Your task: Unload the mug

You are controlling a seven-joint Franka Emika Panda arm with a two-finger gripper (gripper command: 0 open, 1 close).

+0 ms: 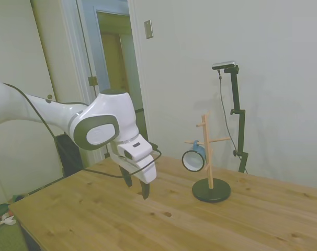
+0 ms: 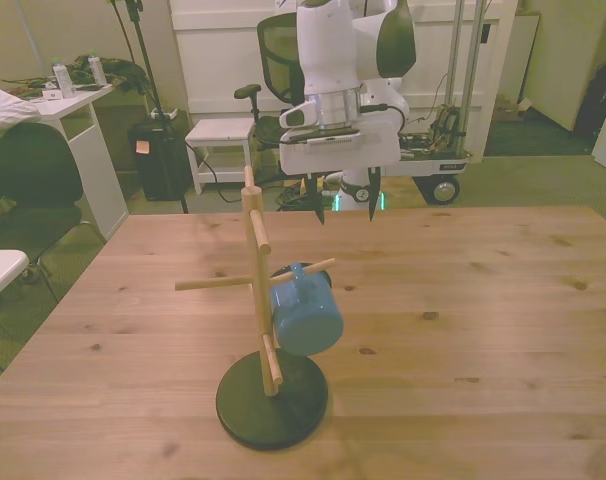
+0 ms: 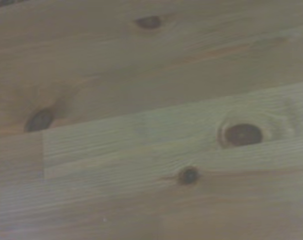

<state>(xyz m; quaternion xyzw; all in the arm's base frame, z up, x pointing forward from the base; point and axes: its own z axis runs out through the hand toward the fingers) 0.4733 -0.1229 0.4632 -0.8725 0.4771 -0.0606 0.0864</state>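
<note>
The light-blue mug [image 1: 194,158] [image 2: 305,309] hangs by its handle on a peg of a wooden mug tree [image 1: 207,151] [image 2: 256,270] that stands on a round black base [image 1: 211,190] [image 2: 272,397]. Its white inside faces the side camera. My gripper [image 1: 137,187] [image 2: 344,209] hovers a little above the table, open, with nothing between its dark fingers. It is well clear of the mug, to the left of the tree in the side view and behind it in the front view. The wrist view holds only bare wooden table [image 3: 151,150] with dark knots.
The wooden table [image 1: 148,225] [image 2: 483,300] carries only the mug tree. Beyond its far edge in the front view are an office chair [image 2: 278,45], a white desk [image 2: 73,110] and a wheeled cart [image 2: 433,150].
</note>
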